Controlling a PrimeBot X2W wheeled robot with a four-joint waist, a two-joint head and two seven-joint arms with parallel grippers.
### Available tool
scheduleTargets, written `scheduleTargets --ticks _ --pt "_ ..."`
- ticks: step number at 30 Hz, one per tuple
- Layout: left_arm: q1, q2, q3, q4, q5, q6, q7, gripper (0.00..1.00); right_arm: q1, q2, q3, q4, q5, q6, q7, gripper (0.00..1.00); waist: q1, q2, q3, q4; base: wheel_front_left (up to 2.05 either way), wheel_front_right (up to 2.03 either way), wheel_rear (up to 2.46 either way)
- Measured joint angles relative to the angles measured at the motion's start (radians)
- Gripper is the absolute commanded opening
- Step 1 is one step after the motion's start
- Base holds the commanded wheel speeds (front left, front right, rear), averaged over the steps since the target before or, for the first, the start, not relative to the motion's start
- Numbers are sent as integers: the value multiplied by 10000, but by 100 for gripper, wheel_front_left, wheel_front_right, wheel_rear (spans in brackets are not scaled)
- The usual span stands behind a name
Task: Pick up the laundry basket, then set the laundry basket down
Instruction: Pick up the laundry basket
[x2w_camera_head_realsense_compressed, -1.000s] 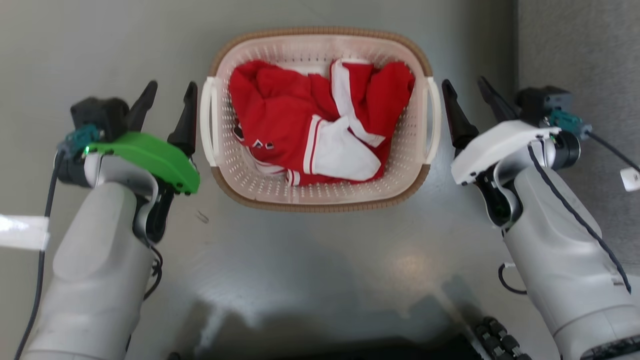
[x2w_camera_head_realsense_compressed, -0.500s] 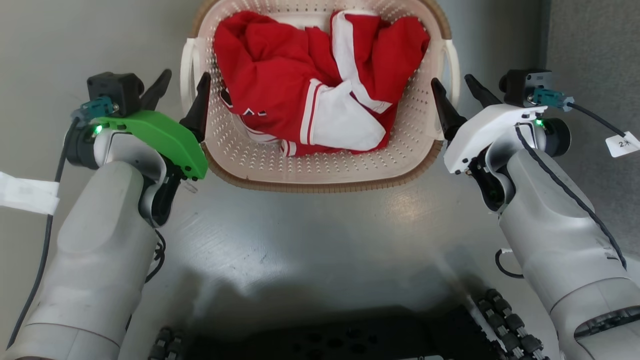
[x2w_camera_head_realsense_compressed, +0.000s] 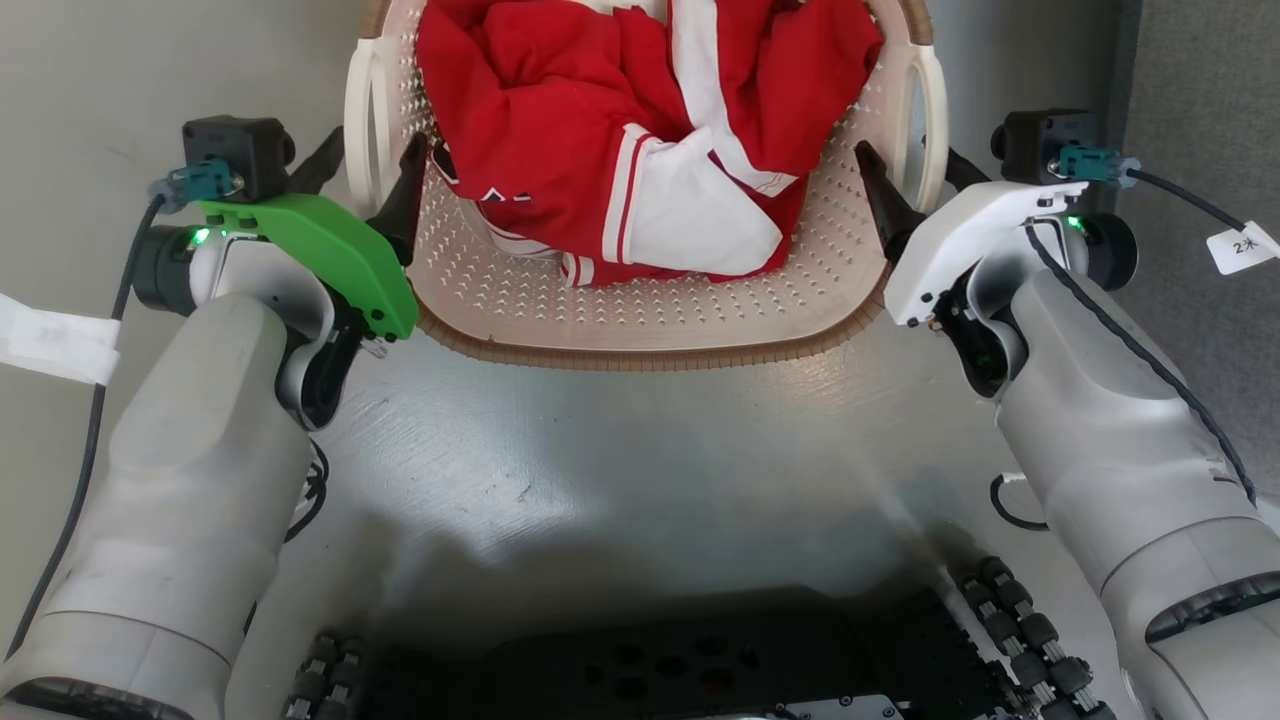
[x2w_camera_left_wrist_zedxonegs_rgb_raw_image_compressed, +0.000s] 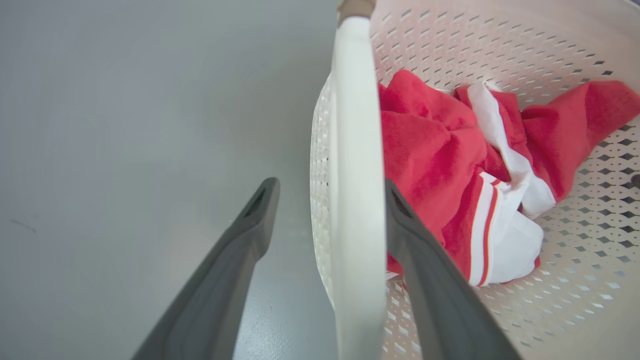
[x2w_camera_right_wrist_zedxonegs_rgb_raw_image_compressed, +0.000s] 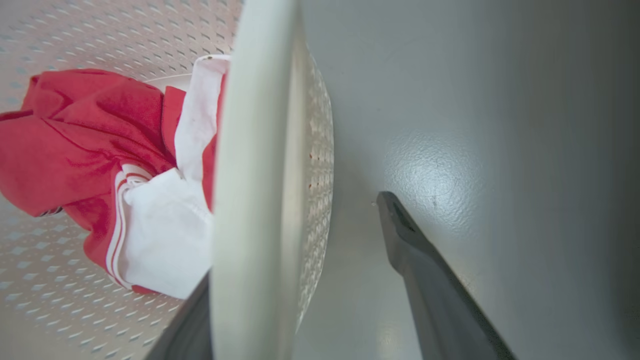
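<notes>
Handles of the laundry basket are straddled by the spread left tool and right tool, best closed together before lifting.

Left gripper spread wide; right gripper apparently parted too.

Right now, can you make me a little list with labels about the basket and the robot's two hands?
basket: laundry basket, sitting on the grey floor
inside: red and white clothing
left gripper: open, one finger on each side of the left handle
right gripper: open, one finger on each side of the right handle
grip: neither handle squeezed yet
</notes>
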Motion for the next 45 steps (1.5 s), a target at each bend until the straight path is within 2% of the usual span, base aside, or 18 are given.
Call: scheduleTargets --ticks 2,3,5,6,7,26,35,45 --pt "-16 -2 -113 65 -67 0 -13 99 -19 0 107 65 155 8 -6 71 0 0 20 22 0 0 0" --pt "-24 -2 -163 107 -102 0 -15 91 -41 2 151 96 198 12 -21 50 0 0 26 32 0 0 0" --pt "-52 0 -288 192 -119 0 -86 47 -136 0 255 148 272 27 -59 13 0 0 36 49 0 0 0" --pt "-74 0 -343 207 -203 0 -88 39 -184 0 320 157 314 59 -65 0 0 0 38 58 0 0 0" --pt "-104 0 -387 222 -307 0 -94 0 -225 0 376 165 336 96 -92 0 0 0 39 66 0 0 0" --pt "-184 -132 -1373 878 -1216 -31 -485 0 -366 159 1072 874 1074 90 -474 0 0 0 -710 119 0 0 0" --pt "186 -226 -1852 1168 -1825 -31 -499 0 -105 178 1363 1333 1440 98 -468 0 -1 0 -1752 93 0 0 0" --pt "620 -278 -2243 1446 -2447 -29 -165 0 108 182 1837 1578 1732 100 130 0 -1 0 -2978 69 0 0 0"
